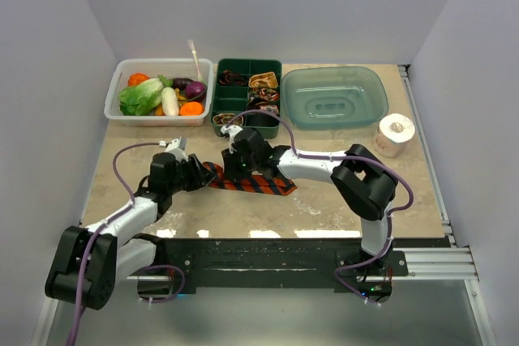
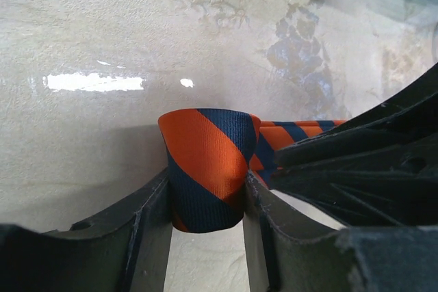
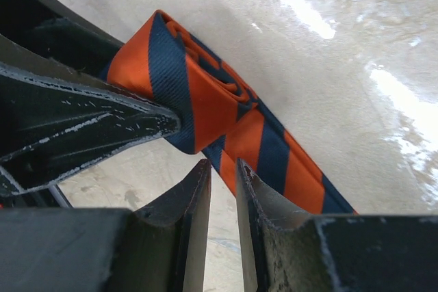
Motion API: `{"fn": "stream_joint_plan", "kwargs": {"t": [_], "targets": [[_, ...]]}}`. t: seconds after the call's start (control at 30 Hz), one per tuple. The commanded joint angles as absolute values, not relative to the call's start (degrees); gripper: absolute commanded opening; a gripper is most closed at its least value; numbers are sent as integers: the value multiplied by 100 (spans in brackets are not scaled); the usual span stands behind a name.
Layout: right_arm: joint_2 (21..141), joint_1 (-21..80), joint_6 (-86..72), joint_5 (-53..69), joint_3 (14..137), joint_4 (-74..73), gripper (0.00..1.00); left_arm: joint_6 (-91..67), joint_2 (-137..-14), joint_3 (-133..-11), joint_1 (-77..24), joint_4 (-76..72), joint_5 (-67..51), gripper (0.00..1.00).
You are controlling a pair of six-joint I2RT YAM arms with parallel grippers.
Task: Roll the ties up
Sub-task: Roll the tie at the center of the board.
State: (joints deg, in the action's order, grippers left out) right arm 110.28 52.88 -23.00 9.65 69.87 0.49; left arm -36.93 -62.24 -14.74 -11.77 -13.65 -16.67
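L gripper is clamped on the rolled end of the striped tie on the table; the flat rest runs off to the robot's right, past the R gripper. R jaws are nearly together at the strip just beside the coil, can't tell if pinching. Next roll prob. goes rightward along that long axis.

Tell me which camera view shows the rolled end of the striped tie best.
Left wrist: the rolled end sits centred and close. Right wrist shows its coiled side, partly covered. Top external shows the tie only small.
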Motion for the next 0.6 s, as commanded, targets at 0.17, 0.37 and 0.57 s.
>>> {"fn": "stream_joint_plan", "kwargs": {"t": [0.17,0.37,0.57], "targets": [[11408,5449,-2426,1152,7383,141,25,-3217,-6407,-2636,-2206,278,-10,44],[11479,5449,-2426,1125,7418,70,25,-3067,-6688,-3085,-2434,940,614,42],[11356,5458,-2452,1028,7409,18,25,-3076,-6846,-3419,-2830,1449,1307,42]]}}
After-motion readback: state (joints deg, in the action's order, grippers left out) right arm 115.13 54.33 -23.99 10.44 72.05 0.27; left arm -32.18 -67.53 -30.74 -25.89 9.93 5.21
